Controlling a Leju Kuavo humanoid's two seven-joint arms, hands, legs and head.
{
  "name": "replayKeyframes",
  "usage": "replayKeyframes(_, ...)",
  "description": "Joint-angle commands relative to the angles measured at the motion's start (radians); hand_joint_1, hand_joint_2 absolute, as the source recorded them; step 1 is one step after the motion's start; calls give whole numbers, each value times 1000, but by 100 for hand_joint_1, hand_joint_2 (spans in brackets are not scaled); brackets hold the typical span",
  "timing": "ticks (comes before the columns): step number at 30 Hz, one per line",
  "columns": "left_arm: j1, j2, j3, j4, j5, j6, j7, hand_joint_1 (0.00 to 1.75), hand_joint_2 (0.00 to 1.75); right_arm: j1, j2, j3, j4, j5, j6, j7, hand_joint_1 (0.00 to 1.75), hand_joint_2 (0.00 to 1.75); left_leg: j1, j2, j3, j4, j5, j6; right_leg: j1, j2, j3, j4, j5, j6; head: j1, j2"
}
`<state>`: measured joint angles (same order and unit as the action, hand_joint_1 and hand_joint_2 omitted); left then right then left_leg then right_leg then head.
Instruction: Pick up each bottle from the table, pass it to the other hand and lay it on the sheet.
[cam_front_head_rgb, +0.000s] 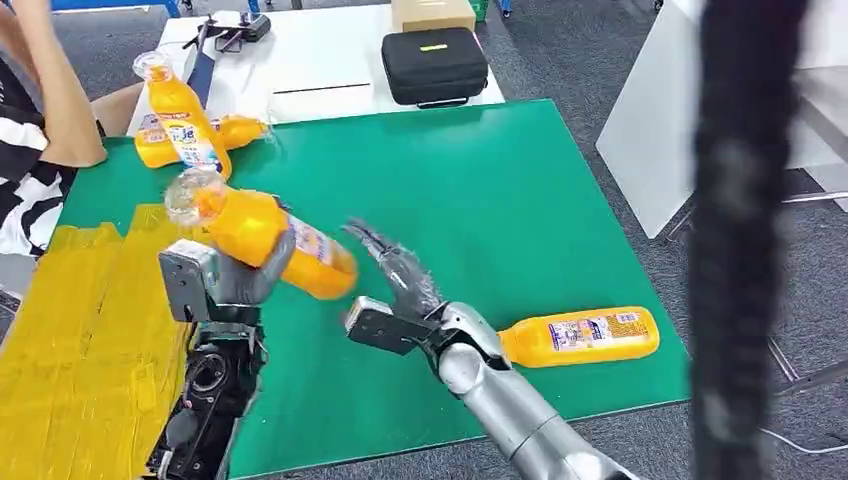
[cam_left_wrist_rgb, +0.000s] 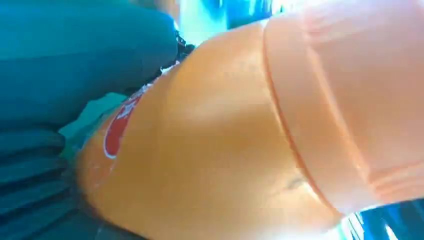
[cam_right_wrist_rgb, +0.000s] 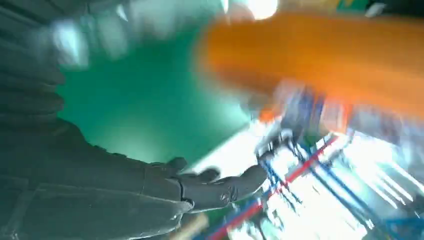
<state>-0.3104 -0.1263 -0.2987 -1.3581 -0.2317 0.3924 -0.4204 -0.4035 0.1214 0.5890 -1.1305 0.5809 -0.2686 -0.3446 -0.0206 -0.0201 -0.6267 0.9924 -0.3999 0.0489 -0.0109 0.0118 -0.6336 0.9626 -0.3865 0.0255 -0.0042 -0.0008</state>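
- The left robot hand (cam_front_head_rgb: 232, 283) has its fingers wrapped round the middle of an orange bottle (cam_front_head_rgb: 262, 236), lifted clear of the table (cam_front_head_rgb: 480, 200), cap end tilted up and away, base angled toward the other arm.
- In the left wrist view that bottle (cam_left_wrist_rgb: 210, 150) sits pressed against the grey palm, label and orange body close against the lens: a firm, full grip, I'd say.
- The right robot hand (cam_front_head_rgb: 395, 268) holds nothing; fingers spread and stretched forward, just beside the bottle's base but, as far as I can tell, not touching it.
- From the right wrist the spread fingers (cam_right_wrist_rgb: 220, 187) show bare, with the orange bottle (cam_right_wrist_rgb: 320, 60) blurred beyond them.
- My read: the handover looks done on the left's side, and the bottle is held over the seam so it can swing onto the yellow sheet (cam_front_head_rgb: 80, 330) just to its left.
- A second bottle (cam_front_head_rgb: 580, 336) lies flat on the green mat near the right forearm, likely next in line.
- At the far corner a standing bottle (cam_front_head_rgb: 182, 115) and a lying one (cam_front_head_rgb: 225, 132) wait beside a person's arm (cam_front_head_rgb: 55, 100).
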Motion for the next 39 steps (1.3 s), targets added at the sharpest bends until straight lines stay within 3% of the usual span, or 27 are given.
replayKeyframes(1,-77,45,79,118,-382,224,56,175,175,43,-146,-27,-281,-157,142,62,0,175,2,-2,8,1,-4,-4,2,-4,9,0,-4,-1,0,0)
replayKeyframes(7,-117,50,164,243,-825,306,193,175,175,85,-212,-74,-372,-264,196,74,0,175,1,-2,6,0,-2,-3,1,-3,7,0,-2,-1,0,0)
replayKeyframes(14,-121,45,174,251,-824,306,180,175,175,90,-214,-78,-379,-268,200,75,0,175,1,1,5,0,-2,-3,1,-1,5,0,-2,-1,-1,0)
replayKeyframes(15,-121,45,174,251,-824,306,180,175,175,90,-214,-78,-379,-268,200,75,0,175,2,3,11,3,-7,-6,3,-1,12,2,-6,-2,0,0)
replayKeyframes(16,-121,45,174,251,-824,306,180,175,175,90,-214,-78,-379,-268,200,75,0,175,1,0,5,1,-2,-4,1,-3,6,0,-3,-1,-1,0)
replayKeyframes(20,-121,45,174,251,-824,306,180,175,175,90,-214,-78,-379,-268,200,75,0,175,1,1,5,0,-2,-3,1,-1,5,-1,-2,-1,-1,0)
replayKeyframes(23,-146,65,201,307,-1169,306,339,175,175,91,-226,-100,-400,-229,166,101,0,175,1,1,5,0,-2,-3,1,-1,5,0,-2,-1,-1,0)
replayKeyframes(24,-170,91,181,368,-1284,304,397,175,175,99,-231,-119,-415,-200,162,122,0,175,1,2,8,1,-4,-4,2,-1,8,0,-3,-1,0,0)
replayKeyframes(25,-206,216,24,415,-1339,268,557,175,175,111,-236,-144,-433,-157,158,138,0,175,1,1,7,1,-3,-4,2,-2,8,0,-3,-1,0,0)
replayKeyframes(26,-262,307,-265,464,-1339,208,742,175,175,121,-235,-166,-447,-132,167,144,0,175,0,0,4,0,-1,-2,0,-2,4,-1,-1,-1,-1,0)
replayKeyframes(27,-283,296,-313,556,-1339,94,705,175,175,124,-241,-186,-454,-109,185,138,0,175,1,-2,7,1,-2,-4,2,-5,8,1,-3,-1,0,0)
replayKeyframes(29,-322,278,-384,699,-1339,22,689,175,175,159,-247,-218,-489,-55,218,121,0,175,1,-7,5,0,0,-3,1,-9,7,0,-3,-1,0,0)
replayKeyframes(30,-323,250,-336,767,-1339,7,632,175,175,193,-248,-239,-517,-22,211,113,0,175,1,-7,8,0,-1,-4,1,-10,9,0,-4,-1,0,0)
replayKeyframes(32,-336,236,-352,843,-1339,-31,612,175,175,238,-253,-257,-552,7,212,111,0,175,0,0,7,-1,-1,-3,0,-3,6,-2,-2,-1,-2,0)
replayKeyframes(34,-350,224,-358,915,-1339,-97,579,175,175,264,-253,-269,-573,45,202,115,0,175,1,-4,8,-1,-2,-3,1,-6,9,-1,-3,-1,0,0)
replayKeyframes(39,-356,212,-311,1014,-1339,-144,529,175,175,287,-253,-293,-612,94,210,144,0,175,1,5,11,1,-5,-4,2,1,11,1,-5,-1,-1,0)
